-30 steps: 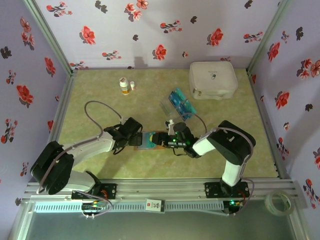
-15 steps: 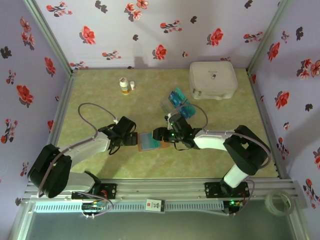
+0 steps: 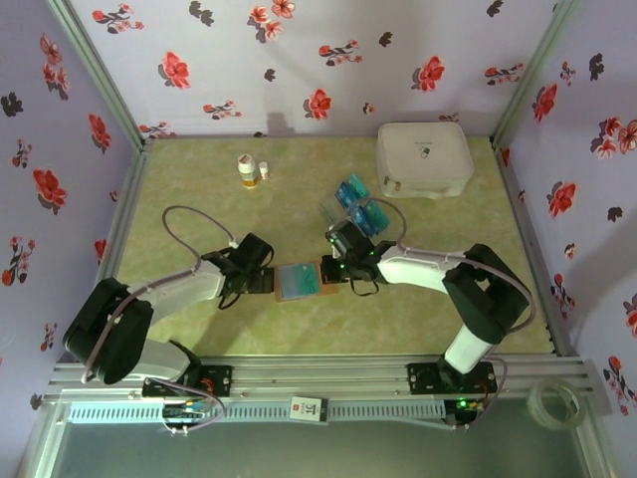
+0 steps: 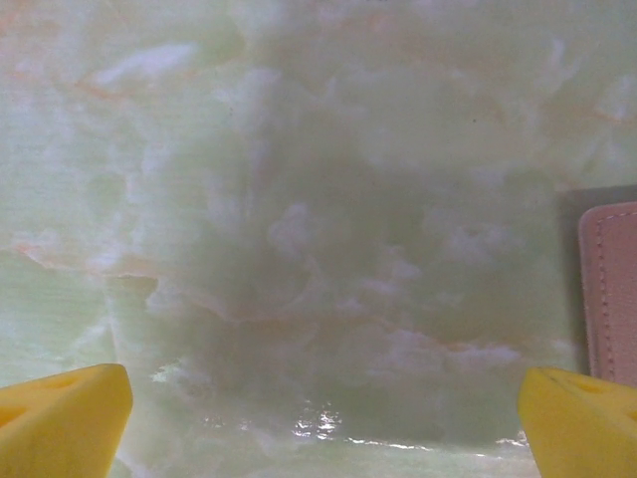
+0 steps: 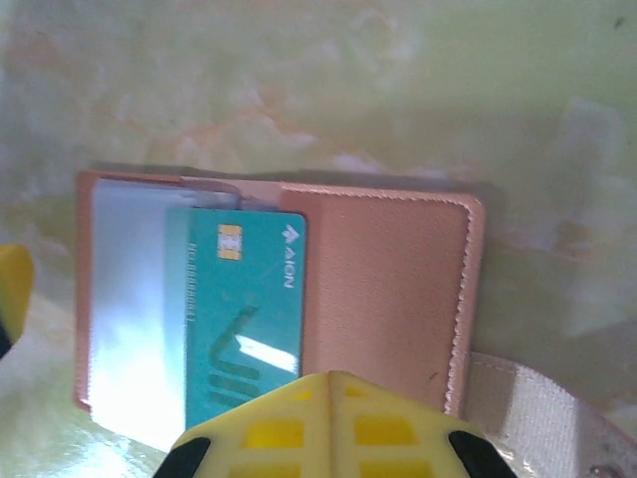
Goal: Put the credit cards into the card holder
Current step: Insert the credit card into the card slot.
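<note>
Walls: lavender wallpaper (image 3: pixel 318 60), red and dark flower print, on three sides
Corners: grey metal posts (image 3: pixel 98 75), slanting
Table: pale green marbled sheet (image 3: pixel 199 189), faint orange veins
Near edge: aluminium rail (image 3: pixel 328 370) across the front
Light: even, probably overhead; soft glare patch (image 4: pixel 318 423) on the sheet

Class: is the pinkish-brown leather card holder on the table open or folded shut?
Open. The pinkish-brown leather card holder lies spread flat, its inner clear sleeve exposed, a teal chip card over it.
</note>
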